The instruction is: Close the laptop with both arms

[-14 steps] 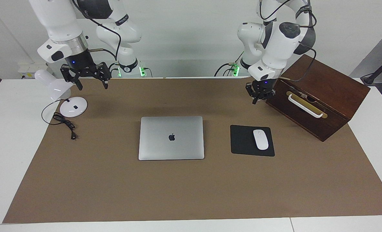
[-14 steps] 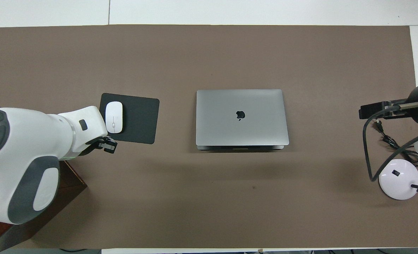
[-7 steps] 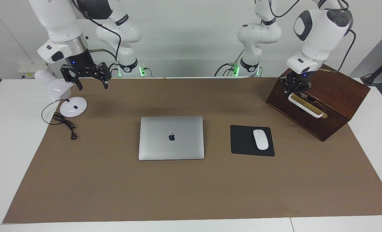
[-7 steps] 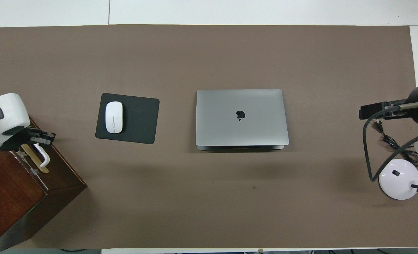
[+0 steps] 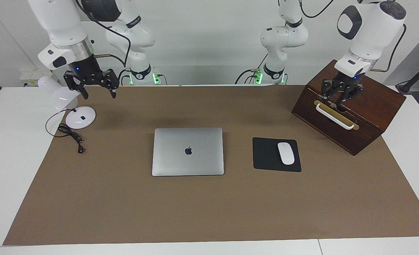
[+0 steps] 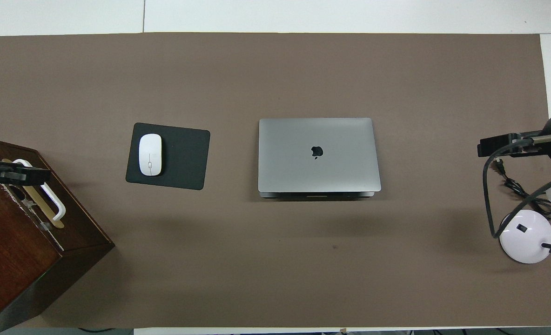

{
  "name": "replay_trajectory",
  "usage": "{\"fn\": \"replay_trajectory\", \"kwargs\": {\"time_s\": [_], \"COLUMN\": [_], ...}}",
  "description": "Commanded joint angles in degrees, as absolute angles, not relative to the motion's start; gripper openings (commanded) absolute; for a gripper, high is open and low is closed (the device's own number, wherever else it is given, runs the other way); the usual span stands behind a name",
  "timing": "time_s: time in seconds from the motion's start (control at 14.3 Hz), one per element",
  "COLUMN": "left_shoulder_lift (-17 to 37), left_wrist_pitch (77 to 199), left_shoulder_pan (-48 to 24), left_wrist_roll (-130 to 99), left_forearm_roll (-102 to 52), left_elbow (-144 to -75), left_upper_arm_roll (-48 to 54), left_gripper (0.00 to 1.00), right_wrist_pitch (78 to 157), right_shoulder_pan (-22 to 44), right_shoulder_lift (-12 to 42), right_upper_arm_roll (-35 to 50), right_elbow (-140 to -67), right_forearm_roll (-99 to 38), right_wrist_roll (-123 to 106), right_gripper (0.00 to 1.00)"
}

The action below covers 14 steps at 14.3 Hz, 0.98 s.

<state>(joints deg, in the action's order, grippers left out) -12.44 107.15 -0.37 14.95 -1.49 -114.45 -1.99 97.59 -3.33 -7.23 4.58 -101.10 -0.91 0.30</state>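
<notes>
My left tool (image 5: 340, 101) hangs over the wooden box (image 5: 358, 106), fingers seemingly parted. My right tool (image 5: 96, 88), spread open, hovers near the lamp (image 5: 78, 117). The laptop (image 5: 188, 151) lies shut mid-tabletop (image 5: 209, 212); closing looks done, nothing left but resting.

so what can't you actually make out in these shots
- Laptop keyboard and screen: both views, covered by the shut lid.
- Left gripper: overhead view, cut off at the edge over the box.
- Right gripper: overhead view, only its tip shows.
- Lamp head: overhead view, cut off at the edge.
</notes>
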Motion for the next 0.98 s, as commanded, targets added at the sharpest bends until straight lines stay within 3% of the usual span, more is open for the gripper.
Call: {"fn": "replay_trajectory", "kwargs": {"time_s": [0.0, 0.42, 0.77, 0.91], "left_shoulder_lift": [-11.7, -7.0, -0.2, 0.8], "left_wrist_pitch": [107.0, 104.2, 93.0, 92.0], "left_shoulder_pan": [0.2, 0.2, 0.3, 0.0], "left_wrist_roll": [8.8, 3.5, 3.4, 3.4], "left_forearm_roll": [-0.2, -0.9, -1.8, -1.8], "left_elbow": [-112.4, -103.2, -90.2, -89.5], "left_upper_arm_roll": [-1.2, -1.2, -1.4, -1.2], "left_gripper": [1.00, 1.00, 1.00, 1.00], "right_wrist_pitch": [97.7, 97.6, 97.6, 97.7], "right_shoulder_pan": [-3.5, -3.9, -3.9, -3.9], "right_shoulder_lift": [-8.8, -8.8, -8.8, -8.8], "right_upper_arm_roll": [4.7, 4.7, 4.7, 4.7], "right_elbow": [-102.7, -102.7, -102.7, -102.7], "right_forearm_roll": [-1.2, -1.1, -1.2, -1.2], "right_wrist_roll": [-0.1, -0.2, -0.2, -0.2], "right_gripper": [1.00, 1.00, 1.00, 1.00]}}
